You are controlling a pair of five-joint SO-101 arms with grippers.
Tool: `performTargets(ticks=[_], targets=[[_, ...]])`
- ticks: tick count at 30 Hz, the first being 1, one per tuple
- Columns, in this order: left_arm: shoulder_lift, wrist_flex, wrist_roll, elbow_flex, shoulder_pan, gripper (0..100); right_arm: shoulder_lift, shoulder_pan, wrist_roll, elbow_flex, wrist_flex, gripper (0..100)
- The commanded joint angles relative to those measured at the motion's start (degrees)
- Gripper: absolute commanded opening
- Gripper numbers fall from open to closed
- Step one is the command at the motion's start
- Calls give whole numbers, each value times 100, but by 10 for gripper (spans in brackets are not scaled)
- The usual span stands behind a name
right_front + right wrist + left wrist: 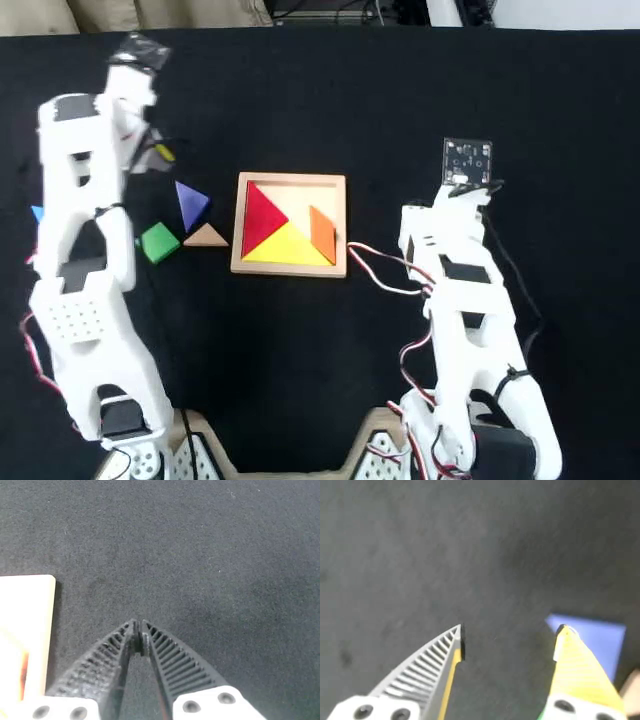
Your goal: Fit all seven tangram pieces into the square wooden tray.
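Three pieces sit in the square wooden tray [292,181]: a red triangle [260,218], a yellow triangle [288,246] and an orange piece [322,232]. Bare wood is left along the tray's far side. Four more pieces lie loose on the black tabletop [330,100] beside it: a blue triangle [190,203], a green square [158,242], a small tan triangle [206,237] and a light blue piece [37,213] partly hidden behind the left arm.

The left tool [511,635] hangs wide and empty, with its yellow finger's tip over the edge of the blue triangle. The right tool [138,630] is closed on nothing, above the tabletop just beside the tray.

The likeliest trouble is a descent from this offset. One finger would land on the triangle instead of beside it and skid it into the green square and tan triangle nearby. The flat piece's slanted sides could also slip out as the fingers close. The light blue piece lies close enough to the left arm to be swept aside.
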Motion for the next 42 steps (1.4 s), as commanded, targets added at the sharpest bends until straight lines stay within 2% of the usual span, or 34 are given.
performTargets(ticks=[1,4,6,10,18,23,29,33,42], targets=[[114,-879,352,180,207,295,-163,-79,44,-57,-132,11],[334,-1108,343,356,171,295,-163,-62,44,-57,-132,11],[360,-905,273,365,57,295,-163,-70,44,-57,-132,11],[404,-325,-378,462,-75,295,-163,-88,44,-84,-132,11],[360,141,-1099,593,-549,295,-163,-88,44,-75,-132,11],[-132,264,-1152,541,-716,295,-163,-88,44,-75,-132,11],[-642,202,-1204,901,-224,295,-163,-88,44,-75,-132,11],[-527,202,-1855,1349,224,295,-163,-79,44,-66,-132,11],[-378,-554,-2057,1895,365,246,-163,-88,44,-84,-132,11]])
